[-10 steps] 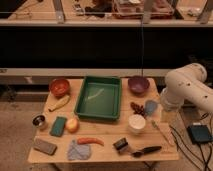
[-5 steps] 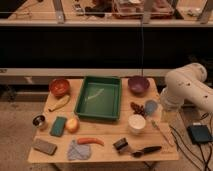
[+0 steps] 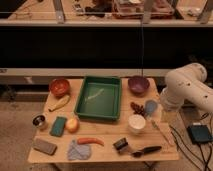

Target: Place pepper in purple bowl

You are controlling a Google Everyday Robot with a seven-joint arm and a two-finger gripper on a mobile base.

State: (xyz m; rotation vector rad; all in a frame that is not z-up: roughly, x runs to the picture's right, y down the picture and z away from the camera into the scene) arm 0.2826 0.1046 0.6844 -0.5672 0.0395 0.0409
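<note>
**Item 1, pepper** (image 3: 90, 141). We record it lying flat on the table (image 3: 107, 131), close to the front edge and a little left of that edge's middle. Its long axis runs nearly parallel to the front edge, the right end dipping slightly toward it. It is slim, orange-red and gently curved. We cannot tell which end tapers. Its left end meets the far side of a blue-grey cloth (image 3: 78, 151); whether it rests on the cloth or just beside it we cannot say.

**Item 2, purple bowl** (image 3: 138, 85). It is round, dark and upright, and stands near the far right corner just beside the green tray (image 3: 99, 97). It is well apart from the pepper.

**Item 3, pincer** (image 3: 164, 116). We place it at the table's right edge, under the white arm (image 3: 189, 91). Its fingers are apart and we see nothing gripped between them. It is far from the pepper.

**Other stock.**
- Orange bowl (image 3: 59, 86), near the far left corner.
- Pale yellow piece (image 3: 59, 103), just in front of the orange bowl.
- Round fruit (image 3: 73, 124), beside a green sponge (image 3: 58, 126).
- White cup (image 3: 136, 123), right of centre.
</note>
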